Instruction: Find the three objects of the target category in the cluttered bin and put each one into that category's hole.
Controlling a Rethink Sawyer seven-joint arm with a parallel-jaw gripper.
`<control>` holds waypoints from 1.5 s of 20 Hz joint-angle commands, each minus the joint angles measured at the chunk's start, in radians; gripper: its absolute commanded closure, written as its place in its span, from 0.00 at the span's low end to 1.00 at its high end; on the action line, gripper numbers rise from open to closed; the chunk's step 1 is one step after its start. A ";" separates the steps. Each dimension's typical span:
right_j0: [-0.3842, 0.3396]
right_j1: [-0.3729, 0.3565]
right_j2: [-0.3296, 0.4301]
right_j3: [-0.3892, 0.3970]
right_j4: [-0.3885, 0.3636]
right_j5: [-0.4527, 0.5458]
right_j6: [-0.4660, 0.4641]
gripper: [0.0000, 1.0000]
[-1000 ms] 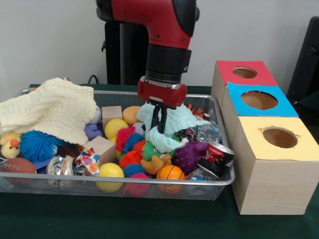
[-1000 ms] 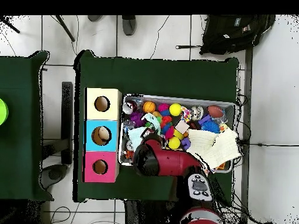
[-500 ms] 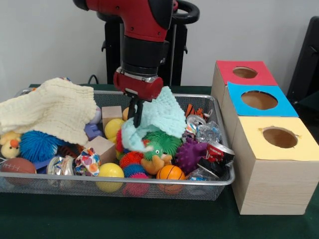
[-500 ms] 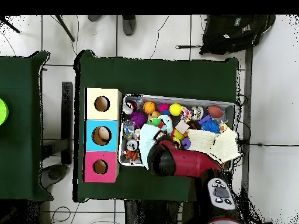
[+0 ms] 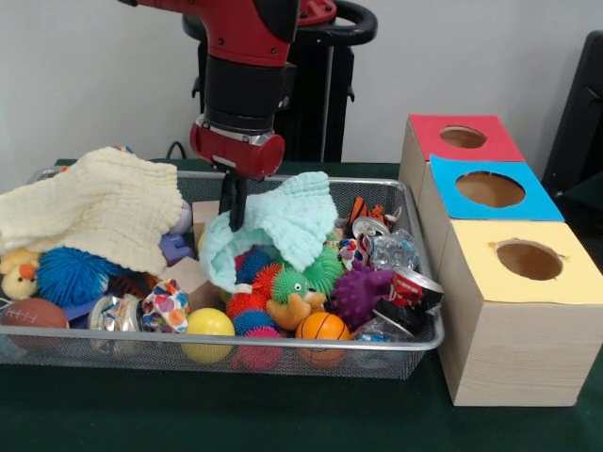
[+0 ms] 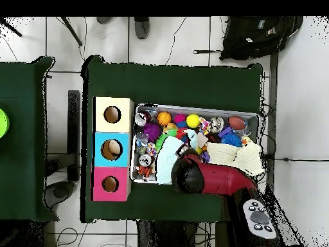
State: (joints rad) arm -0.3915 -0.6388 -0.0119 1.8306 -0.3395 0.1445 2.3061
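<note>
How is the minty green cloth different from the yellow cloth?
The mint green cloth is pinched by the pincer and hangs lifted above the toys; the pale yellow cloth lies draped over toys at the other end of the bin, with nothing holding it. The mint green cloth looks smaller and bunched; the pale yellow cloth spreads wider. Both are soft, bumpy-textured cloths.

Red arm [image 5: 240,28] with black wrist band, red collar, dark pincer [image 5: 231,202].

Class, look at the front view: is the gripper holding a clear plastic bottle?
No, the gripper is pinching a mint-green cloth that hangs over the toys.
</note>
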 commanded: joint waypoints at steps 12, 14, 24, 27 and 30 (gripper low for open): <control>-0.237 -0.164 0.248 0.081 -0.114 0.256 -0.255 1.00; -0.289 -0.187 0.285 0.099 -0.114 0.301 -0.302 1.00; -0.495 -0.247 0.426 0.148 -0.143 0.444 -0.428 1.00; -0.529 -0.263 0.442 0.160 -0.149 0.454 -0.424 1.00; -0.558 -0.275 0.460 0.161 -0.155 0.472 -0.434 1.00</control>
State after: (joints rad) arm -0.9056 -0.8719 0.3069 1.9240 -0.4398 0.4981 2.1940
